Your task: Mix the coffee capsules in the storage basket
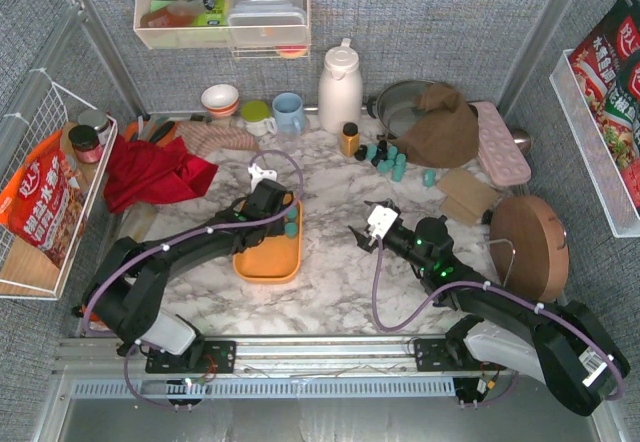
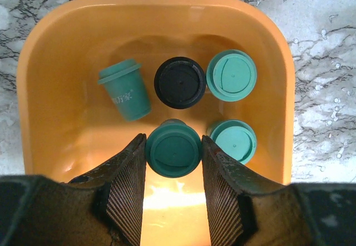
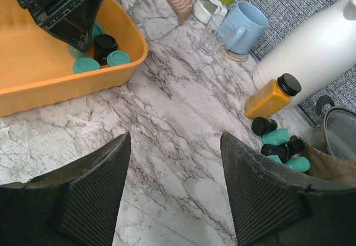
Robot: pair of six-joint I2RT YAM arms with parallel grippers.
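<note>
The basket (image 1: 265,267) sits mid-table with five capsules (image 2: 179,83) inside, four teal and one black. At its 6 o'clock in the left wrist view, the left gripper (image 2: 173,143) is clamped on a teal capsule (image 2: 173,158). A cluster of loose capsules (image 1: 388,158) lies at the basket's 2 o'clock, beside the bottle (image 1: 349,139). The right gripper (image 3: 175,140) hangs wide and empty between them. The task looks perhaps under halfway done.

right of the storage basket (image 1: 262,262), the marble table (image 1: 330,297) lies bare up to the right gripper (image 1: 360,234). the left gripper (image 1: 285,218) and coffee capsules (image 2: 178,82) crowd the basket's far end; its near half is free. a red cloth (image 1: 150,174) lies beyond its left side.
</note>
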